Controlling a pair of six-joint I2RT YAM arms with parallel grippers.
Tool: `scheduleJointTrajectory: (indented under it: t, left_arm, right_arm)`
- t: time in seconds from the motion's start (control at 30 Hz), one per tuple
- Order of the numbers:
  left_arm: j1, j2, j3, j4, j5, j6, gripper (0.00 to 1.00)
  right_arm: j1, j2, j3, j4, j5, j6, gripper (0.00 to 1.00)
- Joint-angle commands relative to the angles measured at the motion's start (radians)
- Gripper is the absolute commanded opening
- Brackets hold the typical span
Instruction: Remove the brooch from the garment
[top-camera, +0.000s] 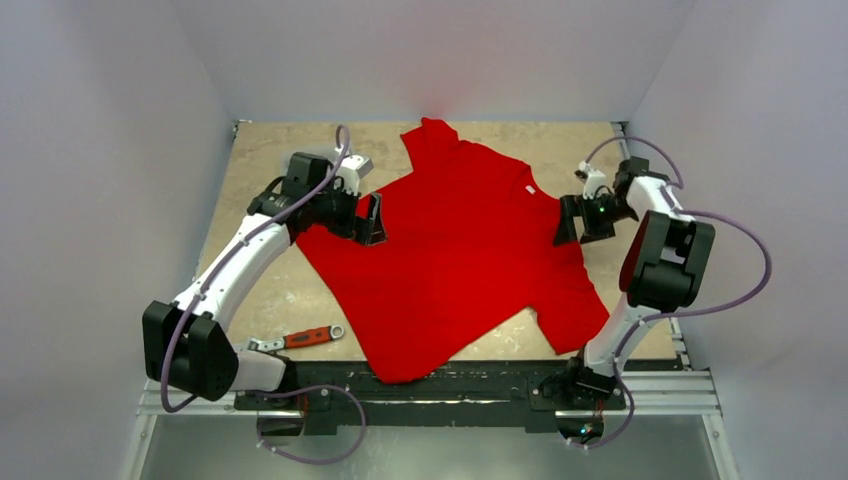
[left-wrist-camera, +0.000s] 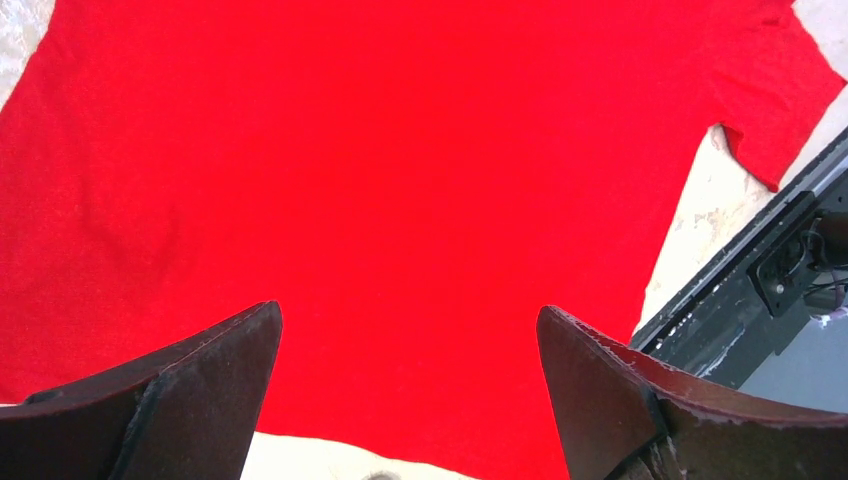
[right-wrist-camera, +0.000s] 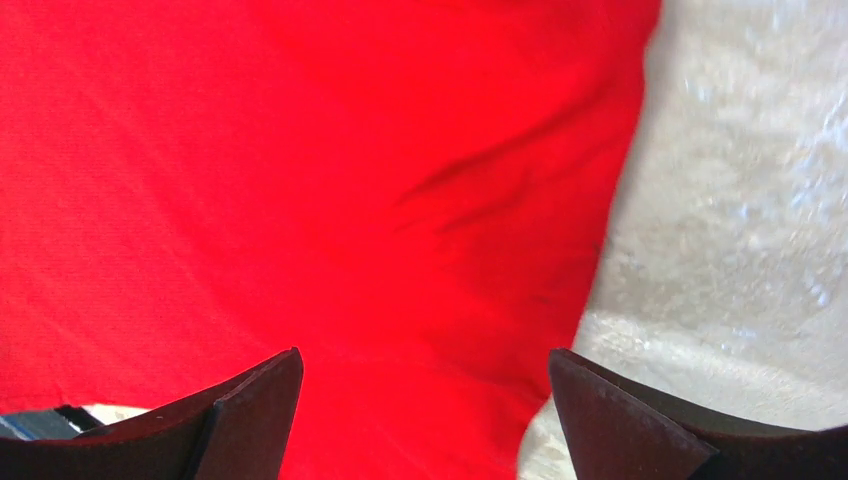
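The garment (top-camera: 460, 260), a bright red T-shirt, lies spread flat across the table, with a small white tag (top-camera: 527, 190) near its neck. The brooch is not visible in any view. My left gripper (top-camera: 370, 220) stands open over the shirt's left edge; in the left wrist view its gap (left-wrist-camera: 410, 330) frames bare red cloth (left-wrist-camera: 400, 180). My right gripper (top-camera: 567, 222) stands open at the shirt's right edge; its gap (right-wrist-camera: 425, 365) shows wrinkled red cloth (right-wrist-camera: 300, 180) and nothing between the jaws.
A red-handled wrench (top-camera: 305, 338) lies on the table near the left arm's base. The beige tabletop (top-camera: 260, 170) ends at a black and metal rail (top-camera: 450, 385) along the near edge. White walls enclose the sides and back.
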Motion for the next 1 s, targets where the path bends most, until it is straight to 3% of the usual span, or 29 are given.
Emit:
scheduleJointTrajectory:
  t: [0.0, 0.17, 0.4, 0.6, 0.97]
  left_arm:
    - [0.0, 0.014, 0.037, 0.017, -0.013, 0.029, 1.0]
    - [0.002, 0.005, 0.026, -0.011, -0.051, 0.037, 1.0]
    - [0.009, -0.033, -0.015, -0.019, -0.065, 0.034, 1.0]
    - [0.027, -0.026, 0.003, -0.025, -0.066, 0.034, 1.0]
    - [0.056, -0.037, -0.008, -0.025, -0.05, 0.012, 1.0]
  right_arm:
    - [-0.041, 0.048, 0.001, -0.03, 0.017, -0.065, 0.96]
    - [-0.067, 0.077, 0.011, -0.014, 0.016, -0.085, 0.94]
    - [-0.05, -0.013, 0.101, -0.112, -0.067, -0.077, 0.94]
    - [0.029, 0.017, 0.037, -0.06, -0.091, -0.023, 0.94]
    - [-0.011, 0.103, -0.016, 0.012, -0.001, -0.014, 0.94]
